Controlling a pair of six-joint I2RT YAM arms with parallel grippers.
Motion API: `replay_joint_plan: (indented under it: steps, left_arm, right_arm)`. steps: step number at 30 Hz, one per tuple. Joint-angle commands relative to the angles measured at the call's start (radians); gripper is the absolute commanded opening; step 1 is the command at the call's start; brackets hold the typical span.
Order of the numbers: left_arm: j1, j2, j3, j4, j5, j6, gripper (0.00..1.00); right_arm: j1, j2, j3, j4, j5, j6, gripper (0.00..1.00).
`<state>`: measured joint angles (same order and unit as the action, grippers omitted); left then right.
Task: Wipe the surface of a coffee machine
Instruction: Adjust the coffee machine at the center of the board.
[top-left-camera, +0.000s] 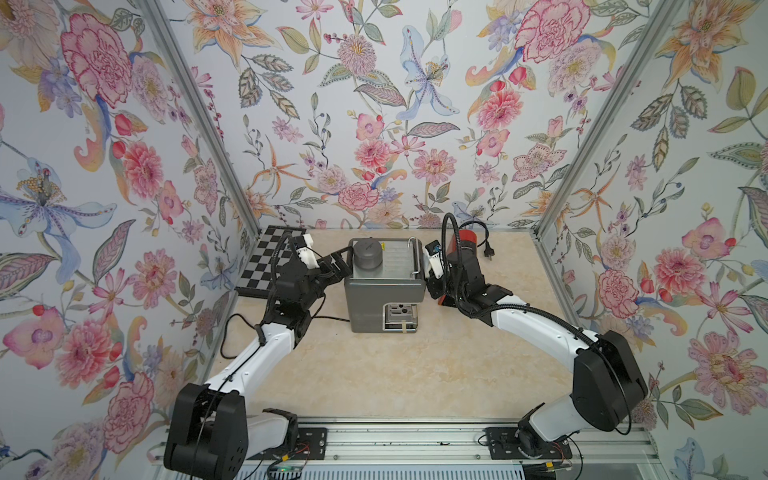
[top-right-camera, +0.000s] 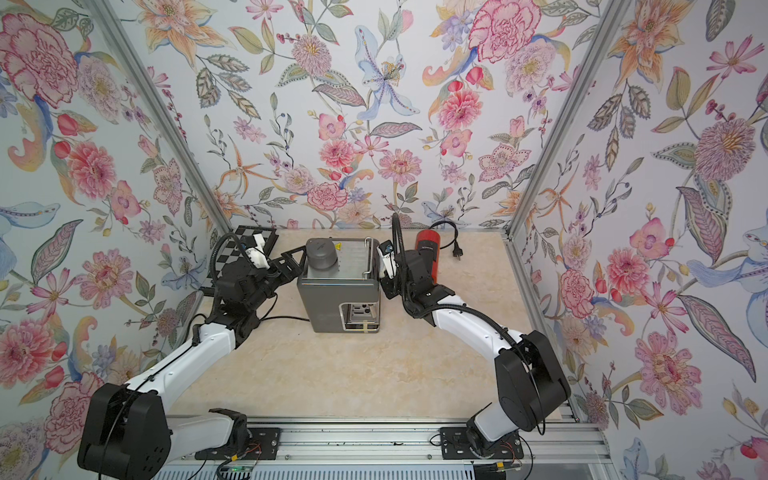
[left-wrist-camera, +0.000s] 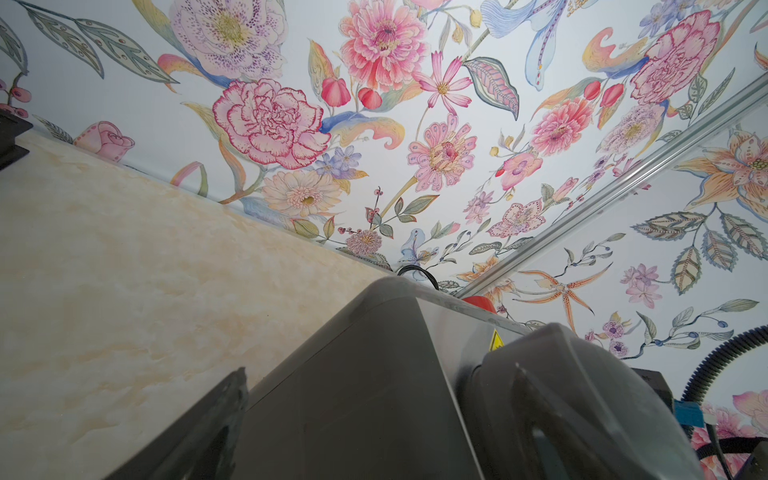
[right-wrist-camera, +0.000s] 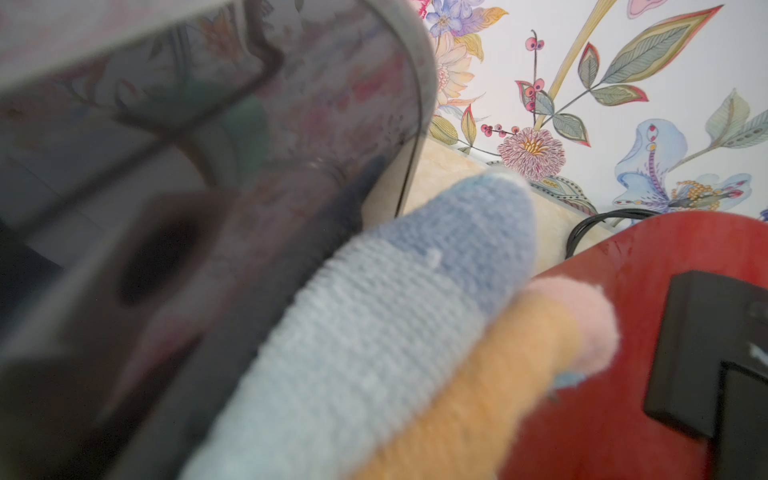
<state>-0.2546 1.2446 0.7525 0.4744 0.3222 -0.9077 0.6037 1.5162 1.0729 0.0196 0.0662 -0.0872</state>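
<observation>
One boxy grey coffee machine (top-left-camera: 384, 291) stands upright mid-table on the beige marbled tabletop (top-left-camera: 374, 374). Its front recess with a metal drip tray faces the near edge. On top are a ribbed steel plate with a wire rail and one dark grey round cap (top-left-camera: 367, 252) at the left.

Two white-and-black arms rise from the near rail and bend inward to flank the machine. The left gripper (top-left-camera: 336, 262) reaches its upper left edge. Its fingers stand wide apart, one beside the side wall and one by the cap, clamping nothing that I can make out.

The right gripper (top-left-camera: 428, 277) sits low against the machine's right wall, closed tight on one folded blue, orange and pink terry cloth (right-wrist-camera: 395, 332). The cloth lies against that wall.

Farther back, one red cylindrical appliance (top-left-camera: 461, 239) with a black cord lies behind the right arm. One black-and-white chequered board (top-left-camera: 266, 262) sits in the far left corner.
</observation>
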Motion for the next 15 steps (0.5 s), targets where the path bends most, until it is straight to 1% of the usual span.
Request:
replay_joint_plan:
  steps: [1, 3, 6, 9, 11, 13, 15]
  left_arm:
    - [-0.12, -0.016, -0.013, -0.045, 0.233, 0.064, 0.99]
    - [-0.106, -0.023, -0.015, -0.046, 0.232, 0.062, 0.99]
    - [-0.08, -0.036, -0.016, -0.055, 0.227, 0.061, 0.99]
    - [-0.056, -0.039, -0.009, -0.062, 0.234, 0.069, 0.99]
    - [-0.04, -0.036, 0.0, -0.067, 0.242, 0.072, 0.99]
    - [-0.027, -0.033, 0.007, -0.073, 0.247, 0.077, 0.99]
    - [-0.017, -0.03, 0.011, -0.076, 0.249, 0.081, 0.99]
  right_arm:
    - [0.066, -0.106, -0.001, 0.101, -0.099, -0.05, 0.0]
    - [0.065, -0.161, 0.001, 0.072, -0.04, -0.058, 0.0]
    - [0.061, -0.224, 0.032, -0.026, 0.048, -0.091, 0.0]
    - [0.051, -0.266, 0.04, -0.086, 0.053, -0.109, 0.0]
    - [0.021, -0.29, 0.038, -0.118, 0.049, -0.11, 0.0]
    - [0.026, -0.316, 0.041, -0.154, 0.059, -0.104, 0.0]
    - [0.054, -0.363, 0.028, -0.165, 0.08, -0.098, 0.0]
